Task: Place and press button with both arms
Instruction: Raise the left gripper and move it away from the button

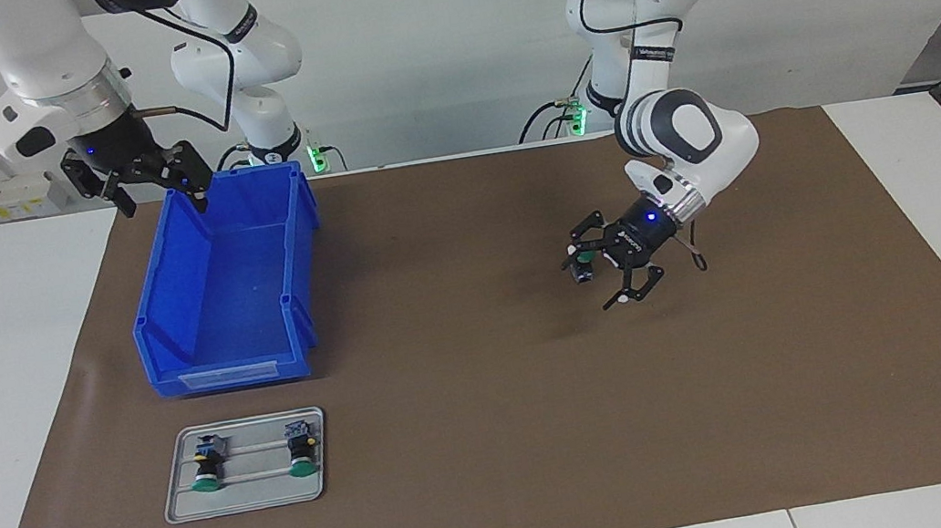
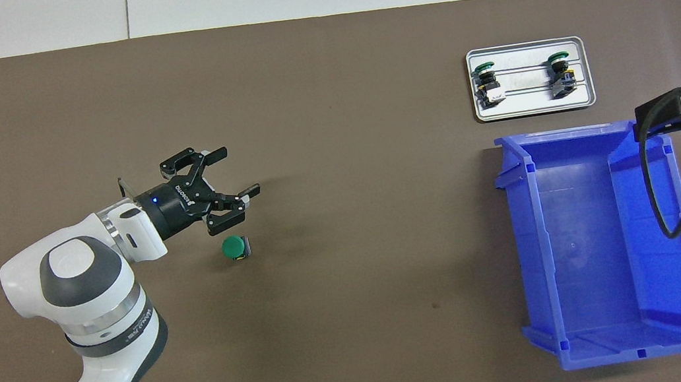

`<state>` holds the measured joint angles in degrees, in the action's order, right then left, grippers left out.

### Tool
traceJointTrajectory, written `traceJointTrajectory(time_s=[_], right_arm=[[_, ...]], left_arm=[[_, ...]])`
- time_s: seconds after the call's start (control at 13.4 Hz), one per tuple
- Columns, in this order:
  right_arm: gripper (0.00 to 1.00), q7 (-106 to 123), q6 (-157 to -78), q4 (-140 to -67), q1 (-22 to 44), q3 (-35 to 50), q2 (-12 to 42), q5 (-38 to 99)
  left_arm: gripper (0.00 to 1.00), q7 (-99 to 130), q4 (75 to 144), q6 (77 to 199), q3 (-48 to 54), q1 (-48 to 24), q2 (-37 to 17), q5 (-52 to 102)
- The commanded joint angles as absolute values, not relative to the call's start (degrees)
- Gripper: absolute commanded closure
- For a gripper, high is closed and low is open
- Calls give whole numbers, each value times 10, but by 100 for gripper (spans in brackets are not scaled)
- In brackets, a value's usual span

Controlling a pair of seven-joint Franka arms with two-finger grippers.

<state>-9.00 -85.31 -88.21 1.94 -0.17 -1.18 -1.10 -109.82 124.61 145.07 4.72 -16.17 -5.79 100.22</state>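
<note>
One green-capped button (image 2: 233,247) stands upright on the brown mat toward the left arm's end, free of any grip; it also shows in the facing view (image 1: 585,261), partly hidden by a finger. My left gripper (image 2: 238,171) (image 1: 597,278) is open and empty, low over the mat just beside the button, which lies outside its jaws on the robots' side. My right gripper (image 1: 154,190) is open and empty, raised over the blue bin's end farthest from the robots; only part of it shows in the overhead view (image 2: 669,111). The right arm waits there.
A blue open bin (image 1: 228,372) (image 2: 572,133) sits toward the right arm's end. Farther from the robots lies a grey tray (image 1: 248,502) (image 2: 534,107) with two more green buttons (image 1: 206,467) (image 1: 301,449) on their sides. White table borders the mat.
</note>
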Motion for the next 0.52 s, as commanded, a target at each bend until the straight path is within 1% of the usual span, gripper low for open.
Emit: traceJointTrajectory(time_s=[0.0,0.15,0.45], right_arm=[[0,-77,-856,-896,15,-1,-25,-1],[0,-77,-856,-896,16,-1,-25,-1],[0,-77,-856,-896,16,-1,-25,-1]], left_arm=[[4,-1033,1238,1582,66,-206,-49,1008],[4,-959,1218,1708,97,-239,-54,1008],[4,-854,1216,1872,109,-301,-58,1009]])
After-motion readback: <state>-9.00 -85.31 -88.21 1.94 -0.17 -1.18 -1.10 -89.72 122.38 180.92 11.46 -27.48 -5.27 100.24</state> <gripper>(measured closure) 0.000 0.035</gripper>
